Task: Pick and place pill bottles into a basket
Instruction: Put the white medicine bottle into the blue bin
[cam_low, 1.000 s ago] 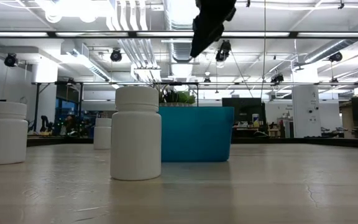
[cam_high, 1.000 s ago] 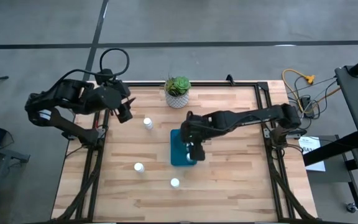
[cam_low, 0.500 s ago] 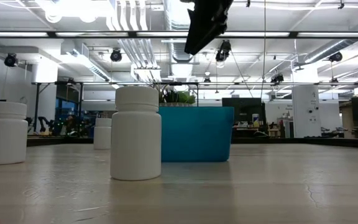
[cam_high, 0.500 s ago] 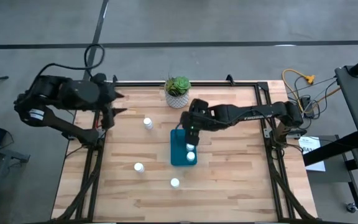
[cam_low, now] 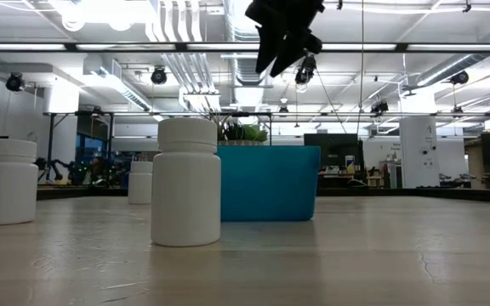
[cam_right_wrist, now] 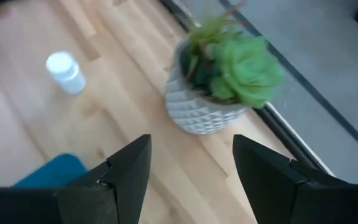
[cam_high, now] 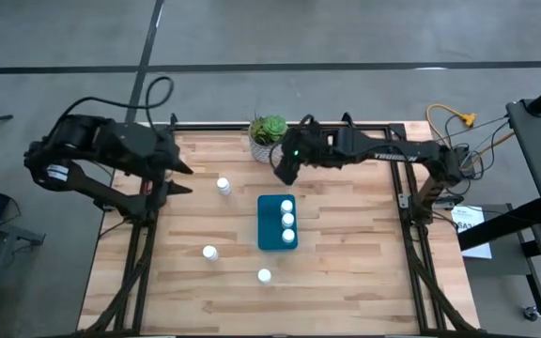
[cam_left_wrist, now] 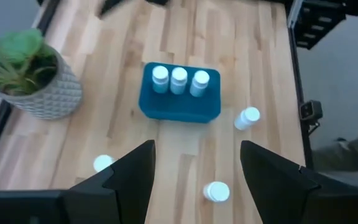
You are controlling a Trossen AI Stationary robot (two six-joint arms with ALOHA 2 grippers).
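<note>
Three pill bottles (cam_high: 287, 221) in basket (cam_high: 269, 235), three on table (cam_high: 346, 253), both hands (cam_high: 172, 178) (cam_high: 283, 169) spread, empty.

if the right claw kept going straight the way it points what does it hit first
Probably the plant pot: it sits dead ahead between the open right claw's fingers, with the table below it. Depth is hard to judge.

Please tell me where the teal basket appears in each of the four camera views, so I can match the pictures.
High view: basket at table centre, three bottles inside.
Low view: basket mid-picture, behind the nearest bottle.
Left wrist view: basket upper centre, three bottles inside.
Right wrist view: only a teal corner, between the fingers.
Shared landmark: the potted plant.
</note>
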